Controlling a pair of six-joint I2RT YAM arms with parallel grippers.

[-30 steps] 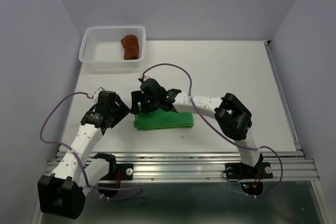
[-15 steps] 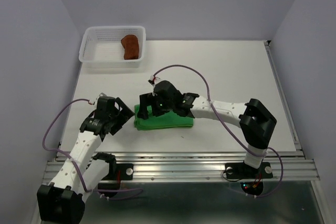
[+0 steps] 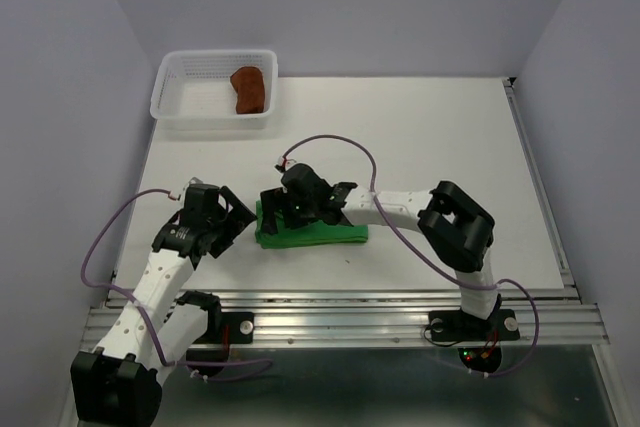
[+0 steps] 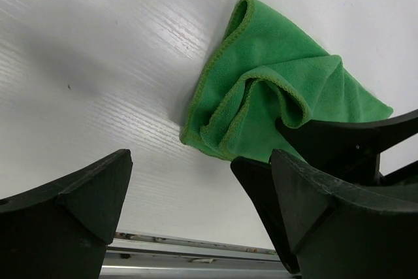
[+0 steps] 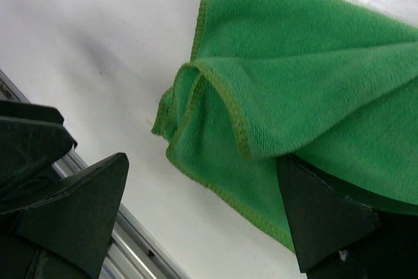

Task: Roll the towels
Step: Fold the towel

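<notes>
The white surface (image 3: pixel 450 147) carries a basket (image 3: pixel 172 112) at upper left and a green towel (image 3: pixel 325 232) at centre, folded flat with its left end curled: rolling looks barely begun. A brown towel (image 3: pixel 248 90) lies rolled in the basket, apparently done. The right fingers (image 5: pixel 72 207) spread wide over the curl, clamping nothing; the left fingers (image 4: pixel 65 200), spread and empty, sit just beside it.

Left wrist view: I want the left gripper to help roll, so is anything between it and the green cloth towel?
Partly. Black fingers of the right gripper sit on the green cloth towel at this view's right. Between the open left gripper and the towel's folded corner, only white table shows.
</notes>
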